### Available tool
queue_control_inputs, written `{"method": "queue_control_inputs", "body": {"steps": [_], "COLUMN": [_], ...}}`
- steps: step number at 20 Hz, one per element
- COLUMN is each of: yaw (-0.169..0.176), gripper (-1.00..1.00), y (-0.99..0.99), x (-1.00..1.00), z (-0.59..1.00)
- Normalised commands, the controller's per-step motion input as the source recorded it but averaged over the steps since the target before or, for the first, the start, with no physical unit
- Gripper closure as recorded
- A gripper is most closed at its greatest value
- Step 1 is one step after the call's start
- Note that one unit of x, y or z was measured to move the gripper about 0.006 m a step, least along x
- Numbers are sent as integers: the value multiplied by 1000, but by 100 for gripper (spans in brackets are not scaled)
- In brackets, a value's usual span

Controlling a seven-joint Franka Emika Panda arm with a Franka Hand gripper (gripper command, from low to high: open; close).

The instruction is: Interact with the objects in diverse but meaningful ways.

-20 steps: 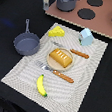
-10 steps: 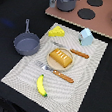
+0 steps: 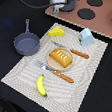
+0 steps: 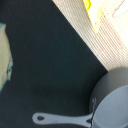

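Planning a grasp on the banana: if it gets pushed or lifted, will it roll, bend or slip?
The banana lies flat on the striped mat, and its curved shape probably stops it rolling; a push would more likely make it pivot. It looks like a small molded toy, so probably stiff and light. Its smooth surface may slip between the jaws.

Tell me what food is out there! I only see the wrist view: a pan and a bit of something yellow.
Observer: That yellow bit is a cheese wedge lying on the striped placemat.
Operator: Is there more food?
Observer: Yes, a bread loaf sits on a round plate in the middle of the mat.
Operator: Any fruit?
Observer: A banana lies near the mat's front edge.
Operator: Where is my frying pan then?
Observer: The frying pan rests at the mat's edge on the exterior view's left, its handle pointing away from the banana.
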Motion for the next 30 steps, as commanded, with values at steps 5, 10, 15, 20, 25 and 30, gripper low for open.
{"method": "queue_control_inputs", "body": {"steps": [5,10,15,20,25,30], "yaw": [0,0,0,1,0,1], "gripper": [-100,-100,-100,-100,-100,-100], "y": [-58,-123,-187,-46,0,-13], "x": [457,431,186,168,2,-9], "z": [-90,-38,-187,-95,-57,-247]}}
